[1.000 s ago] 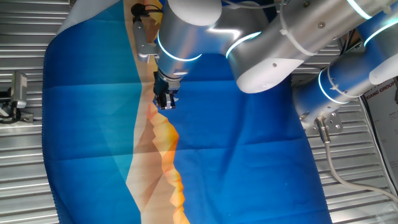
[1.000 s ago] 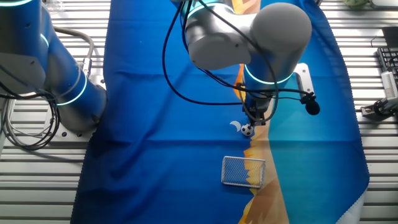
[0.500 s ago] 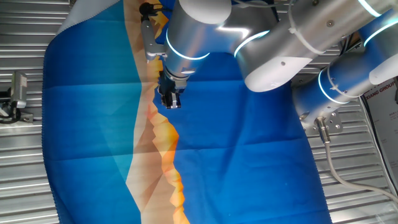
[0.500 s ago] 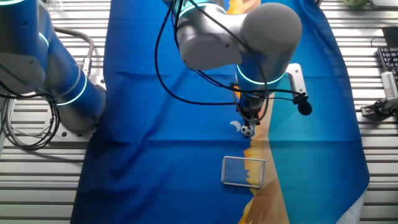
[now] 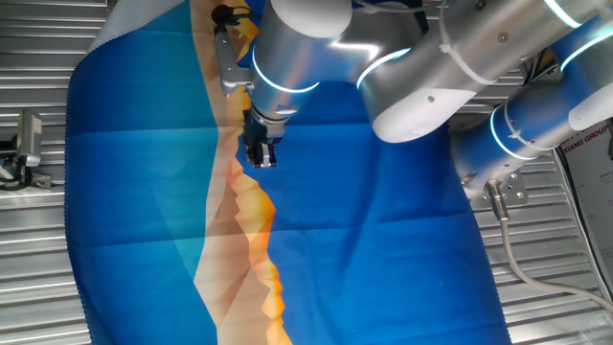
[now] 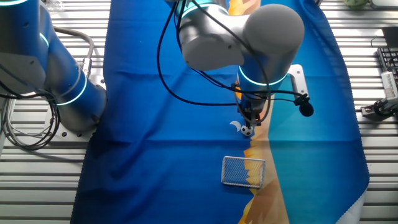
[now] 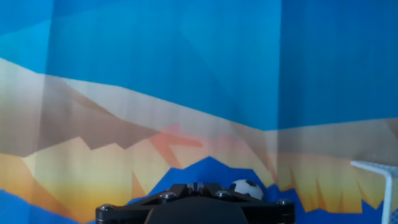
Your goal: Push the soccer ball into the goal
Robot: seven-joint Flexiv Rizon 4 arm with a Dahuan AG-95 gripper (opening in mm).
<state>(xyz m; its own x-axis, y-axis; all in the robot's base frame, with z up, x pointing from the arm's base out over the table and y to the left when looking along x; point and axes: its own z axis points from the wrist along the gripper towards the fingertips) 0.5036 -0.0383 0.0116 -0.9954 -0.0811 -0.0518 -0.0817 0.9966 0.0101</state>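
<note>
- The gripper (image 6: 252, 121) hangs low over the blue printed cloth (image 6: 161, 143) that covers the tabletop (image 6: 53, 186), its fingers pointing down at the cloth.
- The soccer ball (image 6: 247, 130) sits right at the tips of the fingers, on the side facing the goal; whether it touches them is not clear from the other fixed view.
- In the hand view the ball (image 7: 247, 188) peeks out just past the dark body of the gripper (image 7: 196, 205), a little to one side, which fits a pushing contact, not a grip.
- The fingers look drawn together, with nothing between them, probably so they form one blunt pusher, but the pictures are too small for me to be sure.
- The goal (image 6: 243, 171) stands well beyond the ball, farther from the fingers, its mesh face toward them; a corner of its pale frame (image 7: 376, 177) shows at the edge of the hand view.
- A white printed crescent (image 6: 236, 126) lies just beside the ball.
- Judging by this, the push is barely begun; the ball is off the fingers' centre line and could roll off sideways.
</note>
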